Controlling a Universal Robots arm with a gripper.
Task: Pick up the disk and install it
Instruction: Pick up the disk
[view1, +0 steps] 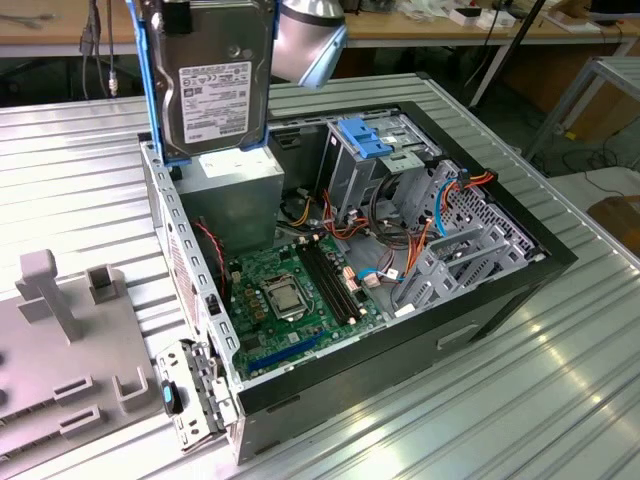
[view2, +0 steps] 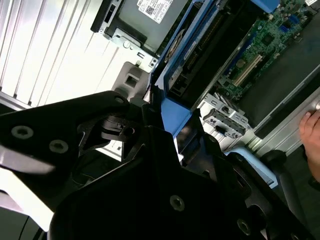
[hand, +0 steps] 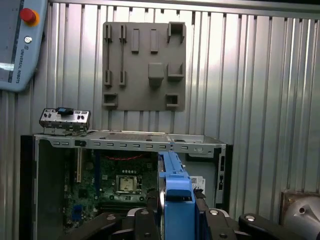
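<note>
While the arm is working over the ribbed metal table (view1: 80, 150), fixture plate (view1: 60, 345): is lying flat at the exterior view's lower left, grey, its blocks and slots facing up.
Disk (view1: 213, 85): is hanging upright at the exterior view's upper left, label facing the camera, blue rails running down both sides, clear of the table and above the grey power supply box (view1: 237, 195).
Gripper (hand: 177, 220): is clamping the disk, with black fingers (hand: 150, 217) pressing either side of the blue rail in the first wrist view.
Arm's silver joint (view1: 310, 40): is showing just right of the disk, at the top edge.
Computer case (view1: 400, 355): is lying open at centre, its green motherboard (view1: 285, 295) facing up.
Drive cage (view1: 365, 185): is standing right of centre inside the case, carrying a blue latch (view1: 365, 138) on top, apart from the disk.
</note>
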